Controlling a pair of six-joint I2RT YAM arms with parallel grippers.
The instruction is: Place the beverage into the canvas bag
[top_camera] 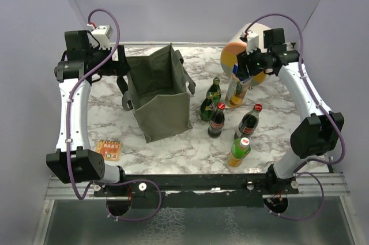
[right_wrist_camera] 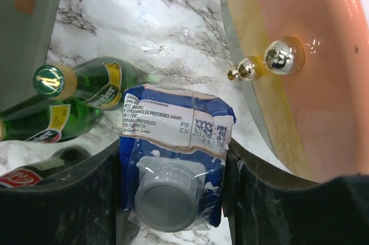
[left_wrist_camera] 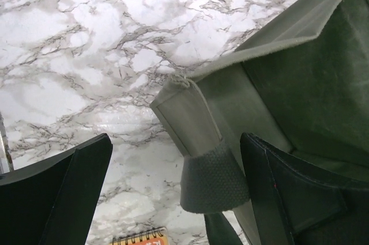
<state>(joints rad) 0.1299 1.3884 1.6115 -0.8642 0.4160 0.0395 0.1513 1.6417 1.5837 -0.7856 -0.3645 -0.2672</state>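
Olive-green canvas bag [top_camera: 164,112] stands upright, mouth open, one rim corner and a loop handle [left_wrist_camera: 213,181] lying between the left gripper's [left_wrist_camera: 176,141] widely spread fingers [left_wrist_camera: 63,193]. The beverage carton [right_wrist_camera: 176,121], upright with its long axis vertical, is pinched near its cap between the right gripper's [right_wrist_camera: 173,161] fingers [right_wrist_camera: 69,199]; the bag lies to those fingers' left, past green bottles [right_wrist_camera: 86,89], so the right arm looks set to carry it across.

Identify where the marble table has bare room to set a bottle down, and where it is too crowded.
Bare marble: the near strip in front of the canvas bag, between the notebook and the nearest bottle; also the patch left of the bag. Crowded: right of the bag, where five bottles cluster beside the carton held in the right gripper.
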